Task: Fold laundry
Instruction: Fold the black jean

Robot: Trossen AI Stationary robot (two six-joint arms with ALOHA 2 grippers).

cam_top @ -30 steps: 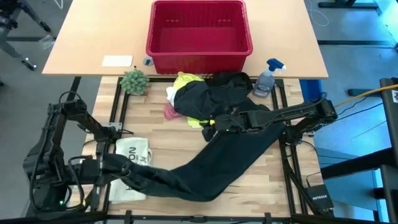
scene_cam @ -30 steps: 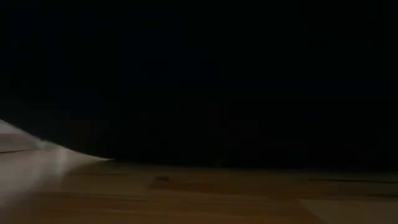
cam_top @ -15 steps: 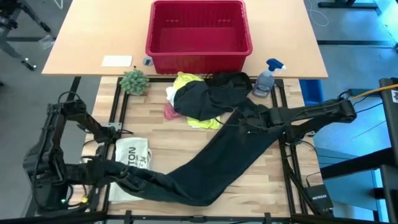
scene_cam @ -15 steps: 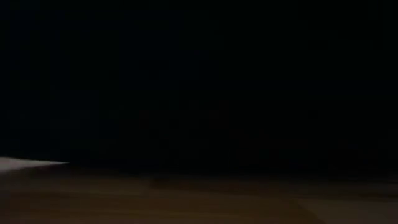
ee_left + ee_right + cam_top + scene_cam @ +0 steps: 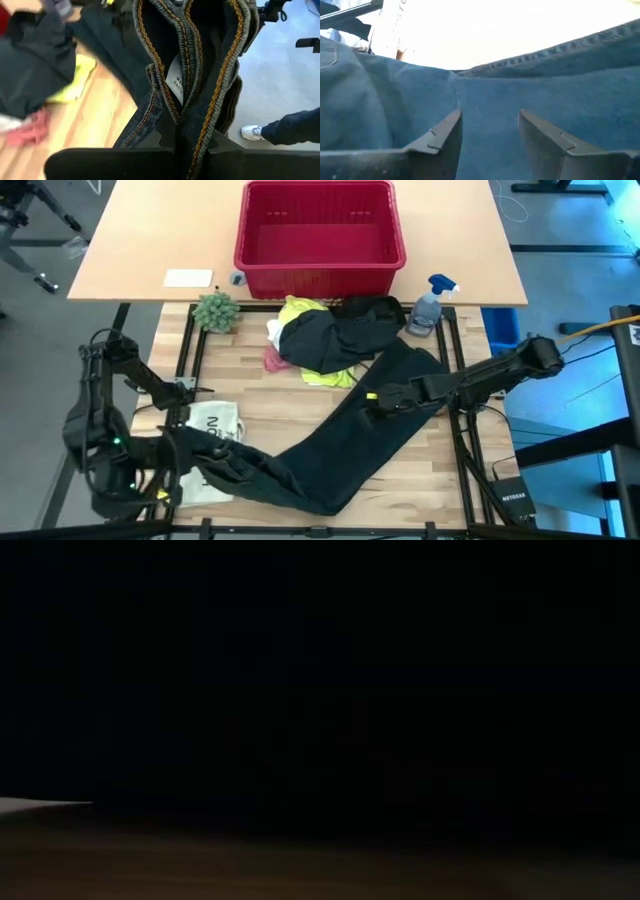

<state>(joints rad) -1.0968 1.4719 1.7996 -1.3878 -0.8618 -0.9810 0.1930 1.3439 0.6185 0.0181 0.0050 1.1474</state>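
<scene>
Dark denim trousers (image 5: pixel 340 440) lie slantwise across the wooden table, from near left to far right. My left gripper (image 5: pixel 228 462) is shut on their waistband end at the near left. My right gripper (image 5: pixel 372 398) is open, low over the middle of the trousers, one finger on either side of a patch of denim (image 5: pixel 487 100). At the far middle, another dark garment (image 5: pixel 340 330) lies heaped on a yellow T-shirt (image 5: pixel 300 310), with a white cloth (image 5: pixel 275 330) and a pink cloth (image 5: pixel 272 360) beside it. The low view is almost black. My left gripper (image 5: pixel 192 145) pinches the trousers' waistband (image 5: pixel 192 115) between its two fingers, where the orange-stitched edges and the white label come together. Several layers are bunched in the hold. The rest of the trousers trails away over the table. Whether my right gripper's fingertips (image 5: pixel 452 120) touch the denim, I cannot tell.
A flat white printed item (image 5: pixel 212 430) lies under the left gripper's end of the trousers. A red basket (image 5: pixel 320 280) stands on the far table, a small green plant (image 5: pixel 216 310) to its left and a spray bottle (image 5: pixel 428 305) to its right.
My right gripper has come away from the heap, toward the near right and down onto the trouser leg, rolling as it went and staying open. My left gripper has swung a little toward the table's right with the waistband end, still shut.
</scene>
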